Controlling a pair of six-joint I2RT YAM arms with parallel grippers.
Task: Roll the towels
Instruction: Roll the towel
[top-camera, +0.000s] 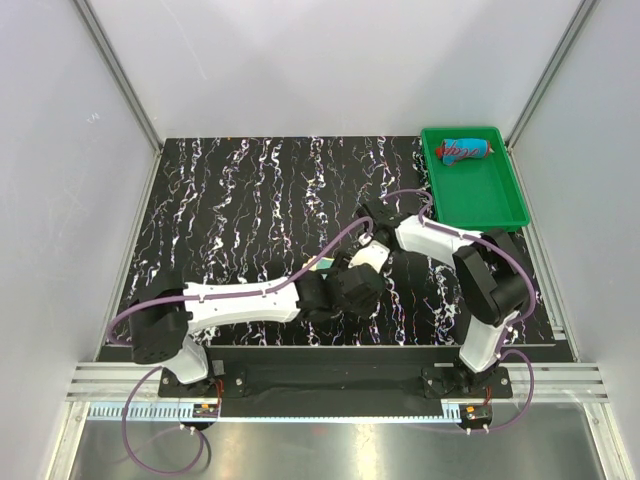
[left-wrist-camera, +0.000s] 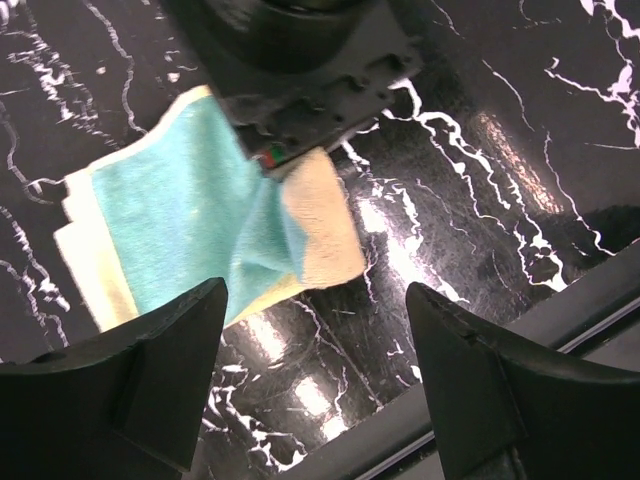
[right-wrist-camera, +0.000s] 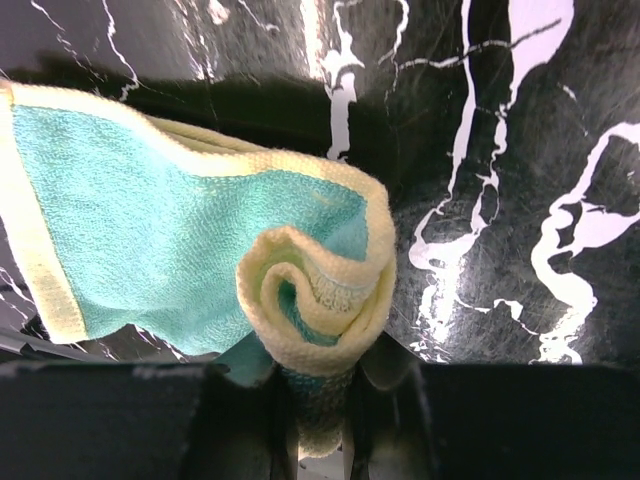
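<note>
the pale yellow terry towel with a teal-green patch (right-wrist-camera: 180, 220) lies near the middle of the black white-veined tabletop (top-camera: 240, 200), a little toward 6 o'clock. one end is curled into a loose roll. in the right wrist view, the rest spreads out toward 9 o'clock. the right gripper (right-wrist-camera: 318, 400) is nearly closed, pinching that rolled end between its fingers. the left gripper (left-wrist-camera: 315, 310) stands wide apart just beside the towel, with only bare tabletop between its fingers. the red towel with blue blotches (top-camera: 466, 150) lies as a short roll at the 12 o'clock end of the green plastic tray (top-camera: 505, 205), which sits at the table's 1 o'clock corner.
</note>
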